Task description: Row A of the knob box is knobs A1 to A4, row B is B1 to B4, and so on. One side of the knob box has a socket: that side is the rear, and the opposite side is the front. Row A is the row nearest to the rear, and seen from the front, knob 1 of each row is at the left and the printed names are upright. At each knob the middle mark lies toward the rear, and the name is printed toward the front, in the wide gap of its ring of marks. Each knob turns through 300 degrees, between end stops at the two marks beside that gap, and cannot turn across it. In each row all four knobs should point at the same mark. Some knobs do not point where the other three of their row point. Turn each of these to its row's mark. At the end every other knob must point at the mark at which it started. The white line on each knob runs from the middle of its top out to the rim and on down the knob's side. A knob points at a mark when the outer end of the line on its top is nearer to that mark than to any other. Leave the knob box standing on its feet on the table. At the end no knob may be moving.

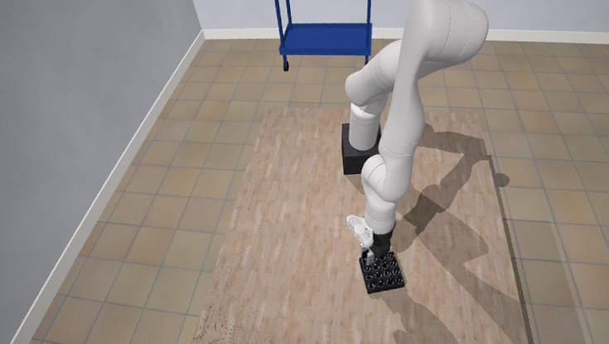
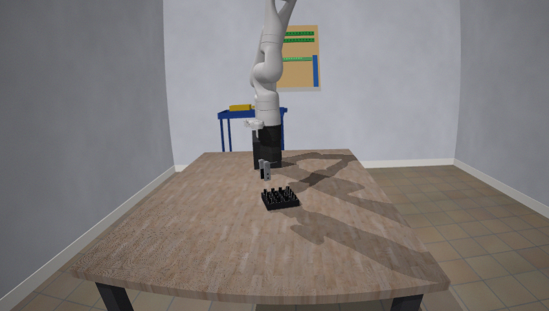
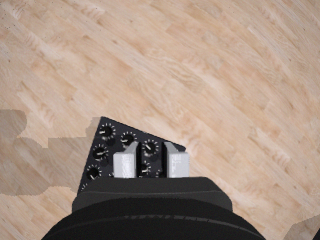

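Note:
The black knob box point(image 1: 385, 290) point(image 2: 283, 205) point(image 3: 114, 145) stands flat on the table with several black knobs on top. In the wrist view it is turned askew at the lower middle, its lower part hidden by the gripper. White lines show on the visible knobs, but names and the socket cannot be made out. My gripper point(image 1: 368, 262) point(image 2: 265, 179) point(image 3: 151, 154) is part open, with nothing between its fingers. In the exterior view its fingertips hang above the box's far left side, clear of the knobs. In the wrist view knobs appear between the fingers, below them.
The wooden table point(image 1: 275, 252) point(image 2: 184, 246) carries the box and the arm's black base point(image 1: 353, 164). The arm's shadows fall across the right of the table. A blue cart point(image 1: 326, 39) point(image 2: 235, 115) stands behind the table, away from the box.

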Tool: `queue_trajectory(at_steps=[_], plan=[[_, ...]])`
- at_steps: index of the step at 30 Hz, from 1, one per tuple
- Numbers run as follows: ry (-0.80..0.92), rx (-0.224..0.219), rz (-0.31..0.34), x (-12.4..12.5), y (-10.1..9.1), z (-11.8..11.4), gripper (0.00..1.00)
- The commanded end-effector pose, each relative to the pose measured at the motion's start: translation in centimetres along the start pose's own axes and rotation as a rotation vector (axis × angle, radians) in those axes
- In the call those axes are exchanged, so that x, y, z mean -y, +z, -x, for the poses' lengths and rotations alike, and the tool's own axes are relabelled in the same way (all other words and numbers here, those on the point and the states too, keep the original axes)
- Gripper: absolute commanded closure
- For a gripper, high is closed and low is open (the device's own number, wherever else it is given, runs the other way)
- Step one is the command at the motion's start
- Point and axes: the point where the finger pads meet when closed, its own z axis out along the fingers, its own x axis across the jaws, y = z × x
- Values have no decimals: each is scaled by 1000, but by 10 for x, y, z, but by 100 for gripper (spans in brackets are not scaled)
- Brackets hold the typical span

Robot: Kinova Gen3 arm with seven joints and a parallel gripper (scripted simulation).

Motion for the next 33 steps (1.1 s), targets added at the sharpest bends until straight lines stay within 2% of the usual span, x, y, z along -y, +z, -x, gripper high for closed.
queue_trajectory(at_steps=[1,33], plan=[[36,-3,5,-4,-1,-1,54],[51,-2,5,-4,-1,-2,54]])
